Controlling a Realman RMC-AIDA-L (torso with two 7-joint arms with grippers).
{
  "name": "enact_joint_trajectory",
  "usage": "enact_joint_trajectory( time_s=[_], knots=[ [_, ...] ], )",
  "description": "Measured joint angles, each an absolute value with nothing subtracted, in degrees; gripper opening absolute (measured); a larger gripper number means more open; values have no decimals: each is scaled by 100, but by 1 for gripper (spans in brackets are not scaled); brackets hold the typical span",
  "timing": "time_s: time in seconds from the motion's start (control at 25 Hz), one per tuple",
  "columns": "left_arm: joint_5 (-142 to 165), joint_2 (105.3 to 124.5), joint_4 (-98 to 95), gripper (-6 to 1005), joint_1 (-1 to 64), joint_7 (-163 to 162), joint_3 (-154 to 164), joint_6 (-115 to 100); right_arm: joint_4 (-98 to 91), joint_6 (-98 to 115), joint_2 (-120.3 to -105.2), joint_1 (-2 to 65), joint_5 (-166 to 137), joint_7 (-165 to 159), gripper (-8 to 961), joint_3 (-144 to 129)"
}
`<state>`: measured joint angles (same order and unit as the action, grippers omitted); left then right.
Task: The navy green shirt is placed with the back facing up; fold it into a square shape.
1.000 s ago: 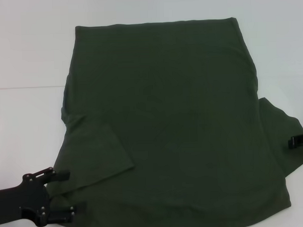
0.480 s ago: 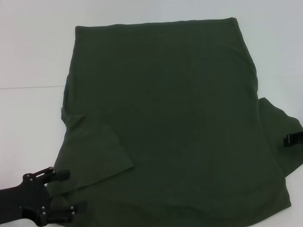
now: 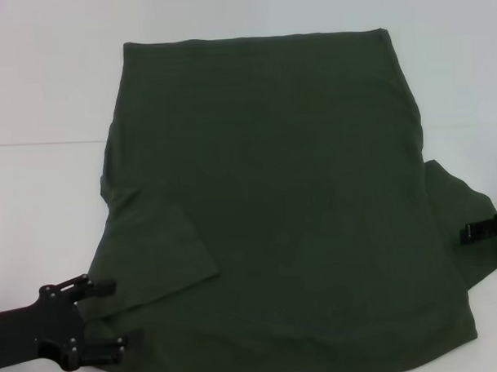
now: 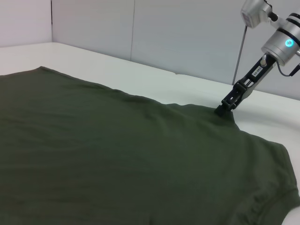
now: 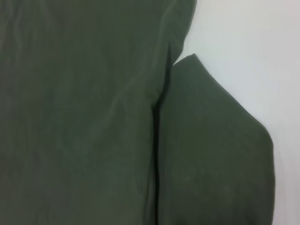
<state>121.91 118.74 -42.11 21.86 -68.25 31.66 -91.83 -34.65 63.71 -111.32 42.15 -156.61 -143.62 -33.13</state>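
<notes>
Two claws: both sit at the near sleeves of the navy green shirt (image 3: 273,201), one on each side.
Shirt position: it lies flat, plain back up, on the white bench (image 3: 41,95), hem at the far edge and sleeves toward the robot.
Long axis: runs away from the robot — hem far, collar end near and cut off by the head view's lower edge.
Left sleeve: already turned inward over the body panel, lying as a flap.
Left claw (image 3: 114,315): fingers spread wide apart at the shirt's near left corner, straddling the edge of the cloth; it looks as if nothing is pinched, though whether a finger is under the fabric cannot be told.
Right claw (image 3: 471,232): its tip is down on the right sleeve (image 3: 461,203), which is spread out flat — the left wrist view shows it (image 4: 224,107) touching the cloth. Whether its fingers are parted or closed on the sleeve cannot be told.
Key relation: the shirt's body lies inward from the right claw, toward the robot's left, so the sleeve would have to travel that way.
Nearer arm: the right one, by judgement, for the sleeve not yet folded.
</notes>
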Motion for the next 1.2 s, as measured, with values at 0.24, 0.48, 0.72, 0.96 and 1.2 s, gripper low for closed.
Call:
enact_joint_trajectory(
  time_s=[0.24, 0.48, 0.72, 0.96, 1.2],
  knots=[
    [12190, 11874, -4209, 928, 2190, -6821, 3164, -9175, -3438, 6377, -11127, 4232, -15657, -14345, 886, -3319],
    [12190, 11873, -4209, 927, 2189, -6830, 3164, -9175, -3433, 6392, -11126, 4251, -15603, -14287, 883, -3307],
    [12190, 11873, -4209, 925, 2189, -6832, 3164, -9175, -3415, 6400, -11139, 4262, -15516, -14255, 879, -3310],
    [12190, 11873, -4209, 924, 2211, -6835, 3164, -9168, -3409, 6423, -11138, 4259, -15429, -14207, 876, -3331],
    [12190, 11873, -4178, 922, 2225, -6836, 3164, -9139, -3410, 6423, -11125, 4218, -15482, -14212, 872, -3331]
  ],
)
